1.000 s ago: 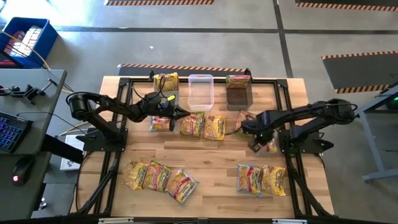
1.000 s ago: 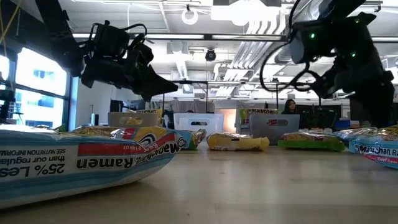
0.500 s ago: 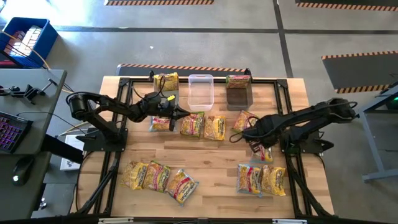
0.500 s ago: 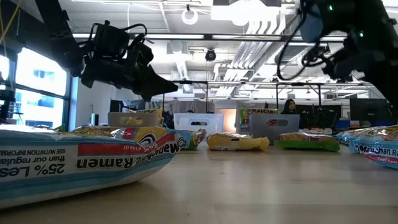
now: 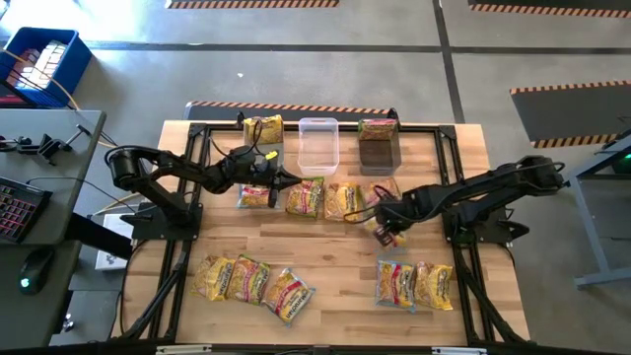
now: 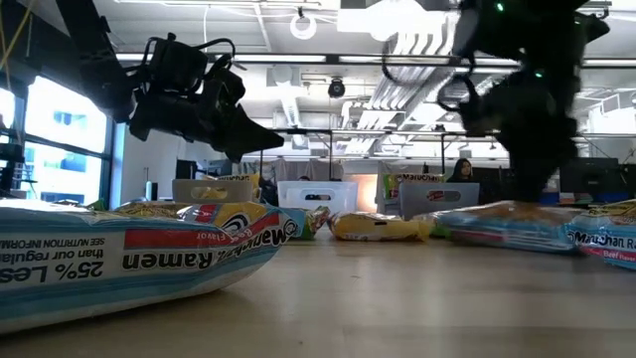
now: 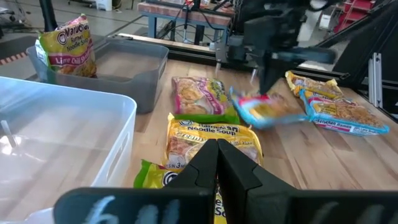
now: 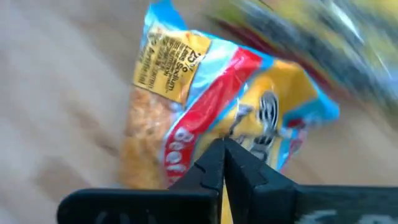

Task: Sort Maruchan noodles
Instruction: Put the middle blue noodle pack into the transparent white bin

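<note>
Maruchan packets lie flat on the wooden table: a middle row, a near-left group and a near-right pair. My right gripper is shut and presses on a blue, red and yellow packet just in front of the middle row's right end. My left gripper is shut on nothing and hovers above the left end of that row, raised clear in the low view. One packet stands in the dark bin and another in a bin at far left. My right gripper presses the blue, red and yellow packet with its two shut fingers at the packet's printed face near one end, coming from above. The packet is below the fingers; whether its lower end touches the wood, I cannot tell.
A clear bin and a dark bin stand at the far edge between the arms. Bare wood lies between the middle row and the near groups. A desk with a keyboard is left of the table.
My right gripper has moved toward the table's left, from the right side to beside the middle row, bringing the blue and red packet along with it. My left arm has kept still.
</note>
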`<move>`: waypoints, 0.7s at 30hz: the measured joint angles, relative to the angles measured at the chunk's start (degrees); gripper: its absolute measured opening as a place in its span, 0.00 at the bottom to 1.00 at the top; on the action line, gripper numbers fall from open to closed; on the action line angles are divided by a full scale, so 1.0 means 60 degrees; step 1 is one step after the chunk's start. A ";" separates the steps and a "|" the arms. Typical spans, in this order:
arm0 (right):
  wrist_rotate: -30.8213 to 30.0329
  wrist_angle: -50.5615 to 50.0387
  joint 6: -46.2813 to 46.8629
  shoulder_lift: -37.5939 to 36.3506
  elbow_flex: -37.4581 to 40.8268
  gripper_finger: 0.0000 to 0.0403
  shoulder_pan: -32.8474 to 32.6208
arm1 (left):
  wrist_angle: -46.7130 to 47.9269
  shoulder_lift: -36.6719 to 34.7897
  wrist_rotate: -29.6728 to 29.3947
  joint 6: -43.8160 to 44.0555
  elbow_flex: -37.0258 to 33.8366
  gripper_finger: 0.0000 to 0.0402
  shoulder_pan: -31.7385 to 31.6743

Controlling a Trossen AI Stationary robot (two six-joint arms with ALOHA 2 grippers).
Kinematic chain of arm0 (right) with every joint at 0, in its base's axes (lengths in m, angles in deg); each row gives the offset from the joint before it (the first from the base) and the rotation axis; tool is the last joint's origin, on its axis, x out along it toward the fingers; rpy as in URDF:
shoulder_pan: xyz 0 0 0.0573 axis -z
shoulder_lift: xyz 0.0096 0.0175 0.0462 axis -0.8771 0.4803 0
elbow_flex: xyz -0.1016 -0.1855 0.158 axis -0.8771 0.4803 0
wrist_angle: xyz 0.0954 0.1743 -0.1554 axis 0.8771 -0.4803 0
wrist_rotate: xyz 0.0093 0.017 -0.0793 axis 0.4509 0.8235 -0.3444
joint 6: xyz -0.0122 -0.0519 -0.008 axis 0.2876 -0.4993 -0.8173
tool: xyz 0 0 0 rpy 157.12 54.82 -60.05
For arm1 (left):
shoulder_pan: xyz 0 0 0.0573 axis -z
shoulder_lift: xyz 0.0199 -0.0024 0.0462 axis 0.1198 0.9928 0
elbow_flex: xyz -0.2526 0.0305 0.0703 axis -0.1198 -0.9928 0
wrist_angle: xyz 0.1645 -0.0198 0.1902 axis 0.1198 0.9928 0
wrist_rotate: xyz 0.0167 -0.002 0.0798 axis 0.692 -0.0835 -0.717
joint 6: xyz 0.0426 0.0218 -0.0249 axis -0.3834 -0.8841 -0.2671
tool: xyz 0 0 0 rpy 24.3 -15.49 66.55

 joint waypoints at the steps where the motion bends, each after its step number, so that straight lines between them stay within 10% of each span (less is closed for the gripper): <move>1: 0.0008 0.0505 -0.0497 0.0000 0.0000 0.01 -0.0001 | 0.0000 0.0000 0.0000 0.0032 -0.0003 0.00 0.0000; 8: 0.0243 0.1670 -0.2020 0.0000 -0.0115 0.01 -0.0001 | 0.0011 0.0000 0.0004 0.0096 -0.0003 0.00 0.0004; 21: -0.3715 -0.0116 -0.0852 0.0000 -0.0288 0.01 0.1037 | 0.0015 0.0000 0.0004 0.0337 -0.0003 0.00 0.0138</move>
